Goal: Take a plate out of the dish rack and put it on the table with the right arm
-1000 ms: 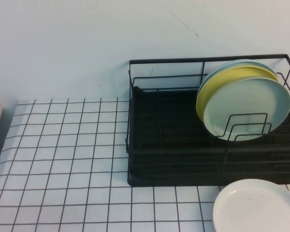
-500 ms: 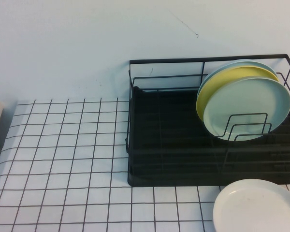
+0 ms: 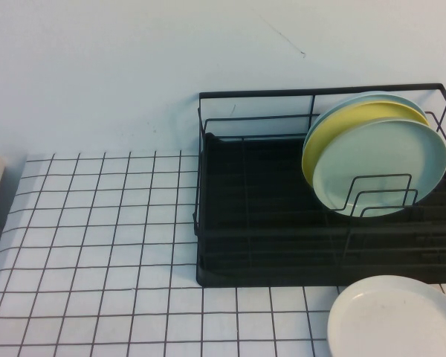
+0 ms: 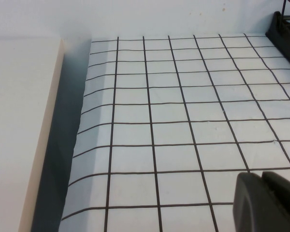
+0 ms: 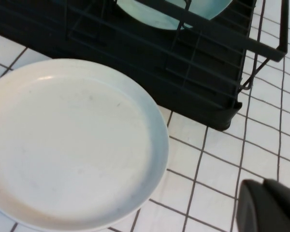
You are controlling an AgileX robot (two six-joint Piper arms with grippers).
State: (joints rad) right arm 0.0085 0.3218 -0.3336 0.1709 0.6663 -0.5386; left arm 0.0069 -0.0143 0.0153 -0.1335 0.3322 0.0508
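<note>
The off-white plate (image 3: pixel 392 316) lies flat on the gridded table (image 3: pixel 97 245) at the front right, just in front of the black wire dish rack (image 3: pixel 201 186). The right wrist view shows the plate (image 5: pixel 72 140) lying free on the table beside the rack (image 5: pixel 193 82). My right gripper (image 5: pixel 262 186) is shut and empty, above the table and off to the side of the plate, not touching it. My left gripper (image 4: pixel 261 177) is shut and empty over bare table (image 4: pixel 183 121) far to the left. Neither gripper shows in the high view.
A light teal plate (image 3: pixel 383 167) and a yellow plate (image 3: pixel 334 130) stand upright in the rack's right part, with another teal rim behind them. A beige block (image 4: pixel 19 121) lies beyond the table's left edge.
</note>
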